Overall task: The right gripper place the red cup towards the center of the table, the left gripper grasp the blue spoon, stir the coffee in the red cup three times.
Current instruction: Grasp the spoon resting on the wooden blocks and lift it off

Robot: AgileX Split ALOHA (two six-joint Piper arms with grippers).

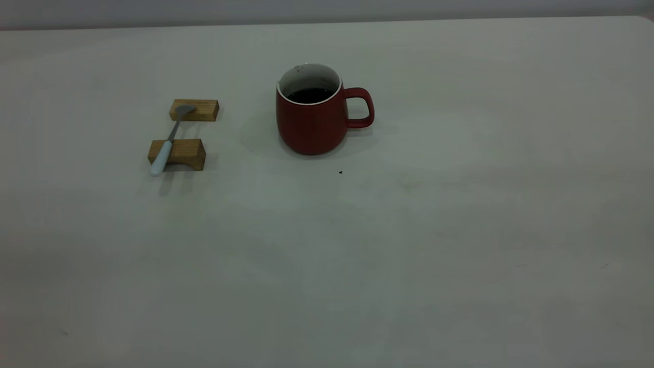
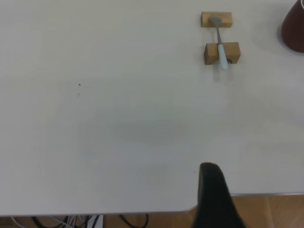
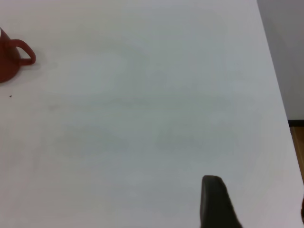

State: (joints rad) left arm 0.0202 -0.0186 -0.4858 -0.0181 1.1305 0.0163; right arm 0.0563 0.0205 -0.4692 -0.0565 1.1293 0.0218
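The red cup [image 1: 317, 120] stands upright near the middle of the table [image 1: 357, 255], handle pointing right, with dark coffee [image 1: 309, 95] inside. To its left, the blue spoon [image 1: 171, 138] lies across two tan wooden blocks, its pale handle over the near block. Neither gripper shows in the exterior view. The left gripper [image 2: 213, 199] is a dark shape over the table's near edge, far from the spoon [image 2: 219, 45] and the cup [image 2: 294, 28]. The right gripper [image 3: 214, 204] is a dark shape over bare table, far from the cup [image 3: 9, 59].
The far wooden block [image 1: 194, 110] carries the spoon's bowl and the near block [image 1: 177, 153] its handle. A tiny dark speck [image 1: 341, 172] lies in front of the cup. The left wrist view shows the table's edge [image 2: 142, 212], with cables and wooden floor beyond.
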